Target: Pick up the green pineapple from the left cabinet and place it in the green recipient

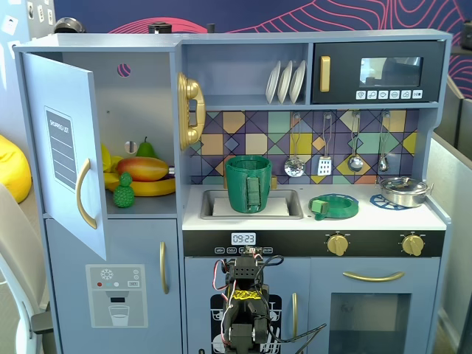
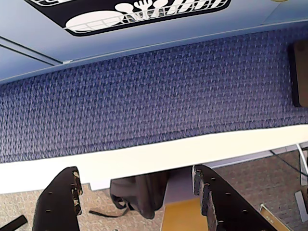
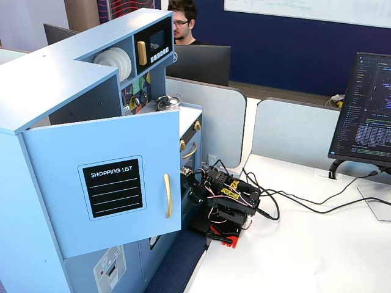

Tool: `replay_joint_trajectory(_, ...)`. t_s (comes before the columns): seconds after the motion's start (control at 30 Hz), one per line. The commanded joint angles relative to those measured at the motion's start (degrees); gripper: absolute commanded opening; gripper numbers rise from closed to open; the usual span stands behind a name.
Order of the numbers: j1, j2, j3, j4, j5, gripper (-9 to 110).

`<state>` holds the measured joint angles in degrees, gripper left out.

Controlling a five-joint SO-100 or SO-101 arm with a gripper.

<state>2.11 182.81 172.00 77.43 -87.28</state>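
Note:
The green pineapple [image 1: 124, 191] stands at the front of the open left cabinet [image 1: 140, 133], next to a mango and bananas. The cabinet door [image 1: 68, 151] with its gold handle and shopping-list label is swung open; it also shows in the other fixed view [image 3: 110, 183]. The green recipient [image 1: 248, 183], a tall dark-green pot with a strap handle, stands in the sink. My arm [image 1: 243, 310] is folded low in front of the kitchen, far below both. In the wrist view my gripper [image 2: 137, 195] is open and empty, over blue mat and a white table edge.
A flat green dish [image 1: 333, 206] and a metal pot [image 1: 405, 190] sit on the counter right of the sink. A green pear [image 1: 146, 149] stands behind the mango [image 1: 141, 168]. Cables [image 3: 287, 204] trail across the white table behind the arm.

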Motion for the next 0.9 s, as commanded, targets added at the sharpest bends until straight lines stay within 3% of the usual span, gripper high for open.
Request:
replay_joint_trajectory(0.0,-3.16,-0.7,-0.26,10.02,2.99,0)
replay_joint_trajectory(0.47,-5.45,-0.79,-0.26,7.82,1.49,0)
replay_joint_trajectory(0.73,-25.93,-5.63,-12.13,-28.74,7.91,0)
replay_joint_trajectory(0.87,-32.78,-12.66,-18.19,-49.39,-4.57,0)
